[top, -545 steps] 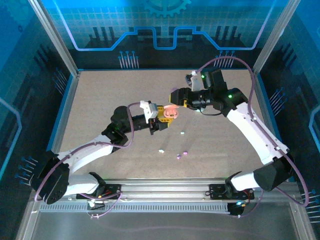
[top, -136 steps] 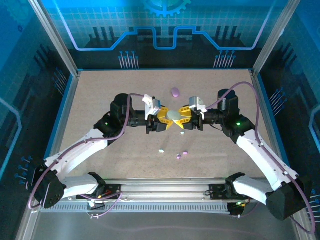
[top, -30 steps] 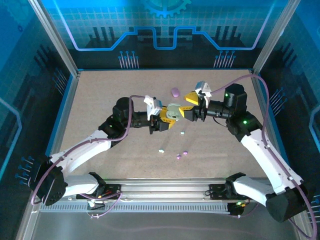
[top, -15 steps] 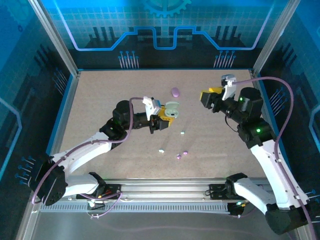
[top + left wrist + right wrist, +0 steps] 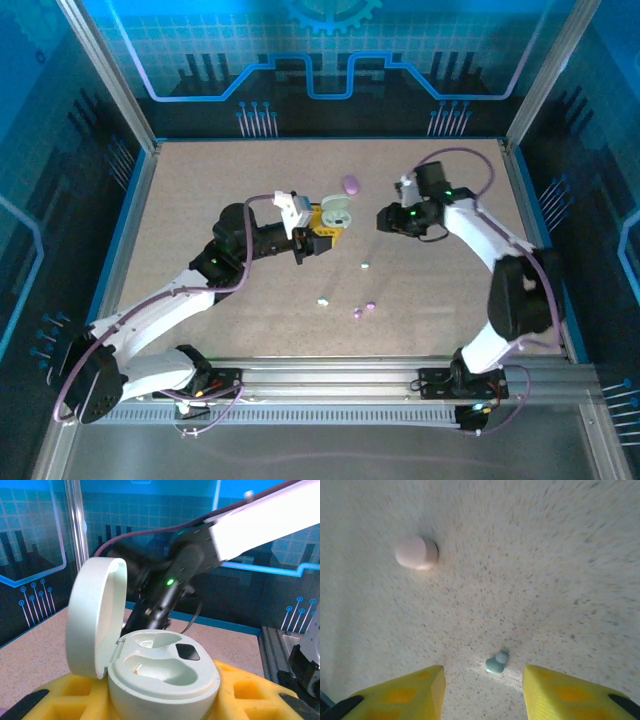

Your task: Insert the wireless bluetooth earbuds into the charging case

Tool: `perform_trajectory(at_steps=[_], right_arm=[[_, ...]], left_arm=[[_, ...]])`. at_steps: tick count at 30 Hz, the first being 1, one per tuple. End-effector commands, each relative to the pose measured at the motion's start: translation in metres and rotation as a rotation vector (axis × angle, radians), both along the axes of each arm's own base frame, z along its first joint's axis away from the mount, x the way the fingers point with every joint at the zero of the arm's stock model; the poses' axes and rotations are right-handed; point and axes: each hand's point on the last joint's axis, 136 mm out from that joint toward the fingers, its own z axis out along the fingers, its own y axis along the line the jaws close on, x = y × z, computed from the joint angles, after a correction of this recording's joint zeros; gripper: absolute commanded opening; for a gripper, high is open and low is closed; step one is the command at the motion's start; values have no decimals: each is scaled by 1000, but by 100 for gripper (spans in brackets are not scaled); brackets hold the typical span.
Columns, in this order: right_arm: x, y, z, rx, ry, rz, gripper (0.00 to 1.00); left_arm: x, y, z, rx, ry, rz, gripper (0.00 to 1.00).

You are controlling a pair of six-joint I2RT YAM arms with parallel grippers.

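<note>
- Earbuds [image 5: 366,266] are pictured loose on the speckled table [image 5: 200,200], in front of both arms. One pale piece is flanked nearer the front rail by a second pale piece [image 5: 323,301] and two purple pieces [image 5: 370,304].
- A mint earbud [image 5: 496,665] is shown in the right wrist view, resting on the table in line with the gap between the yellow fingers [image 5: 415,690], touched by neither.
- The right claw [image 5: 482,680] is seen partly open with nothing pinched. From above it is placed right of centre [image 5: 388,218].
- The charging case [image 5: 162,672], mint green, is pinched in the left claw [image 5: 160,702], whose yellow pads are pressed against its sides.
- Its lid [image 5: 95,617] is held hinged open and nearly upright, and two moulded wells are exposed in the base.
- From above, the case [image 5: 336,213] and the left claw [image 5: 318,228] are seen mid-table.
- A purple case [image 5: 350,185] is seen closed just behind the mint one.
- A pink case [image 5: 416,552] is seen on the table beyond the mint earbud, well apart from it.
</note>
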Motion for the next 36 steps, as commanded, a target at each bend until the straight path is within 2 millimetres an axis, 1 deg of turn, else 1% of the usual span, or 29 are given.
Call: perform_trajectory(at_steps=[1, 4, 8, 11, 15, 25, 36], right_arm=[[-6, 25, -11, -54, 52, 130, 46], [-2, 41, -30, -95, 80, 185, 46], [-1, 54, -49, -140, 119, 239, 46], [-6, 60, -61, -149, 154, 261, 46], [-13, 59, -76, -165, 198, 266, 46], [-27, 55, -92, -190, 259, 275, 46], [-37, 52, -99, -191, 304, 273, 46]], left_arm=[[-1, 6, 12, -22, -47, 19, 33], [-2, 6, 12, -22, -44, 17, 33], [-3, 6, 12, -21, -44, 17, 34], [-3, 7, 12, -18, -44, 18, 34], [-3, 7, 10, -14, -41, 19, 34], [-3, 5, 9, -17, -34, 10, 34], [-3, 7, 8, -9, -38, 17, 34]])
